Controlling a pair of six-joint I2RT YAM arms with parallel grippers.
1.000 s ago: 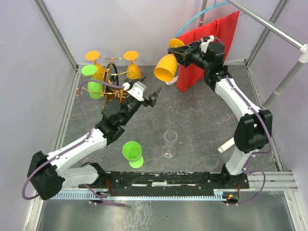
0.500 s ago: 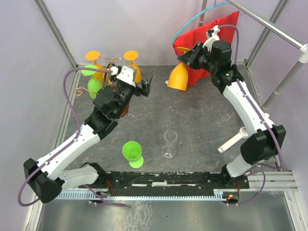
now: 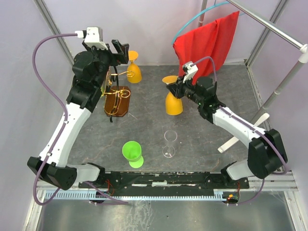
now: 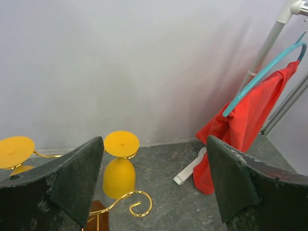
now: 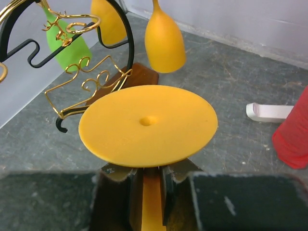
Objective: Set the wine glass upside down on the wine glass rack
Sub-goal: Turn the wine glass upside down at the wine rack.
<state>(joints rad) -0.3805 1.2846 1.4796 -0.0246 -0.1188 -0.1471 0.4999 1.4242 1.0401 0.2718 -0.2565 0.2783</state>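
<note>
Six wine glasses: three orange, two green, one clear.
Held glass: the orange plastic wine glass (image 3: 173, 103) is upside down, foot disc on top and bowl pointing down. It's over the dark grey table (image 3: 149, 120), between the rack and the red cloth, so not on the rack. Can't tell if its rim touches the table.
Right gripper (image 5: 153, 192): just the one, jaws pinched narrow on that glass's stem, right under the foot.
Left gripper (image 4: 154, 163): also one, fingers spread wide with nothing between them, held up high over the rack.
Rack: one copper-wire wine glass rack (image 3: 115, 98) with curly arm ends, a dark wooden base and a black loop handle, at the far left of the table.
Hanging on it: three, all bowl-down. That's a nearer orange hung glass (image 5: 165, 41), a farther orange hung glass (image 5: 106, 21) and a green hung glass (image 5: 70, 45).
Standing on the table: two, both upright and near each other by the near edge — a green goblet (image 3: 132, 153) and a clear stemmed glass (image 3: 169, 143).
Other stuff: one red cloth (image 3: 209, 41) on one teal hanger (image 4: 260, 72), plus two white handle-shaped things (image 4: 189, 169) lying on the table.
</note>
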